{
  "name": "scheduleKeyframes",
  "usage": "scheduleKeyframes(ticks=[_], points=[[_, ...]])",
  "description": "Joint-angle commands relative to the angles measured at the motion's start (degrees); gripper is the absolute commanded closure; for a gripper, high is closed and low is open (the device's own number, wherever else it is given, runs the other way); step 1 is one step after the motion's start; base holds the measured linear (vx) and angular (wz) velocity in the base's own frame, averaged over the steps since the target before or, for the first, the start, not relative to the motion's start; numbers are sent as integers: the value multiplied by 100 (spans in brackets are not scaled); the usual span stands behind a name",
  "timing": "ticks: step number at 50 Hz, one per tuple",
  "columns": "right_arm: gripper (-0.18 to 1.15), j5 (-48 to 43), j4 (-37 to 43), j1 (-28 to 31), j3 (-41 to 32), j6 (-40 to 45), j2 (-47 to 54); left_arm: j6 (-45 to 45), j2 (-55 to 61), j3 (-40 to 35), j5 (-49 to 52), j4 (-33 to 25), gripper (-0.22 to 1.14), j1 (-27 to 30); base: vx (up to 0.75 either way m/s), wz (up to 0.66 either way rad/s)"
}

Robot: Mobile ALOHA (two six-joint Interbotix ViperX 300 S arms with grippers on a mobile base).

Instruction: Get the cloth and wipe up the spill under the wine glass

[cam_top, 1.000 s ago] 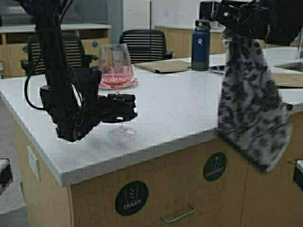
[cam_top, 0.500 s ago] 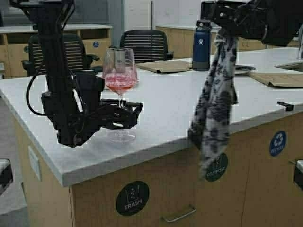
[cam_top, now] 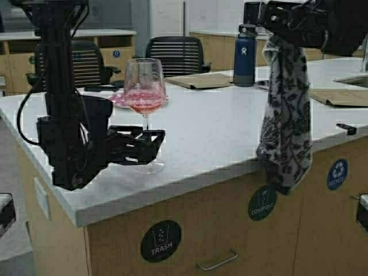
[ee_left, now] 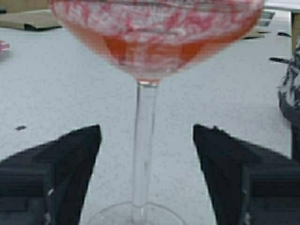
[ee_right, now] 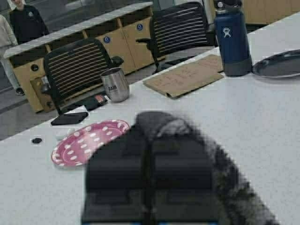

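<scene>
The left claw (cam_top: 150, 144) sits low over the near left part of the table (cam_top: 218, 132), its two dark fingers (ee_left: 70, 164) spread wide on either side of the thin stem of the wine glass (cam_top: 144, 98) and not touching it; the left wrist view makes that gap plain, with pale table showing between each finger and the stem, while the high view only shows the fingers reaching in around the stem from the left. The wine glass stands upright on its round foot near the table's front edge, pink liquid in the bottom of its bowl. The right claw (cam_top: 275, 23) is raised high at the far right, clamped on the top of the cloth (cam_top: 286, 109), which hangs limp in a long fold down past the table's front edge and in front of the cabinet. In the right wrist view the closed fingers (ee_right: 150, 173) fill the near part of the picture with a bunch of patterned cloth pinched between them. That view also shows a pink dotted plate (ee_right: 86, 141), a metal mug (ee_right: 115, 84) that the high view hides behind the arm, and a flat piece of cardboard (ee_right: 185, 77) farther across the table. A dark blue bottle (cam_top: 244, 54) stands at the far side, left of the right claw.
</scene>
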Motion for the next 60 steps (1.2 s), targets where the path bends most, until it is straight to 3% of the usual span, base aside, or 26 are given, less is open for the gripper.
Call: scheduleKeyframes(ticks=[1,19,26,45,53,60], points=[[91,-79,-44,9,0,-26,-220,44,-448,589,-132,-9,-3,-18,0,0],[91,-26,-158,18,598,-149,-729,149,-1898,2742,-105,-53,-3,-18,0,0],[91,334,-422,18,659,-149,-993,97,-2751,3252,-70,-97,-3,-18,0,0],[90,2698,-853,18,105,-149,-1907,-325,-4975,3472,1169,-519,-3,-18,0,0],[90,3823,-1090,18,-202,-237,-2496,-343,-5845,3278,2312,-765,-3,-9,0,0],[90,4280,-1134,18,-422,-343,-2733,-378,-6548,2883,3489,-773,-3,-9,0,0]])
